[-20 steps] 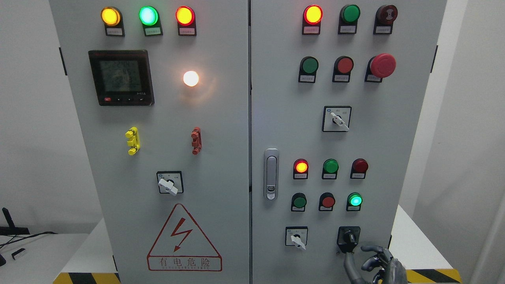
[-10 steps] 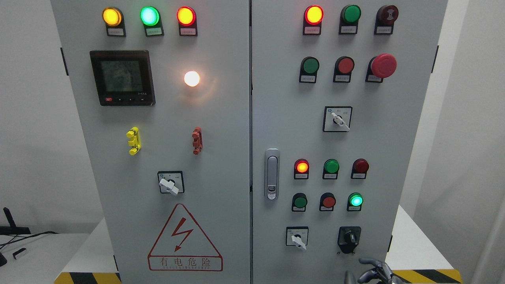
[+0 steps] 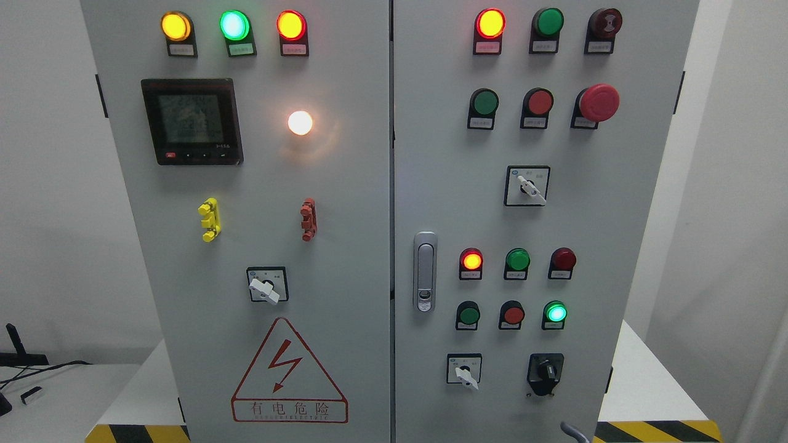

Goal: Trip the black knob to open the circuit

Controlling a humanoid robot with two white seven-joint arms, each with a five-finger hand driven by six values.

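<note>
The black knob [image 3: 545,371] sits on a black plate at the lower right of the right cabinet door [image 3: 615,215], with its handle pointing straight up. Only a thin grey sliver of my right hand [image 3: 572,430] shows at the bottom edge, below and slightly right of the knob and apart from it. Nothing touches the knob. The left arm does not show.
A white selector switch [image 3: 465,372] sits left of the knob, with a lit green lamp [image 3: 555,312] above the knob. A door latch [image 3: 424,271] is near the seam. The left door carries a meter [image 3: 191,120], another selector [image 3: 266,285] and a warning triangle [image 3: 288,372].
My right hand has moved from just below the black knob to the bottom edge, leaving only a sliver in view. The knob's handle still points up.
</note>
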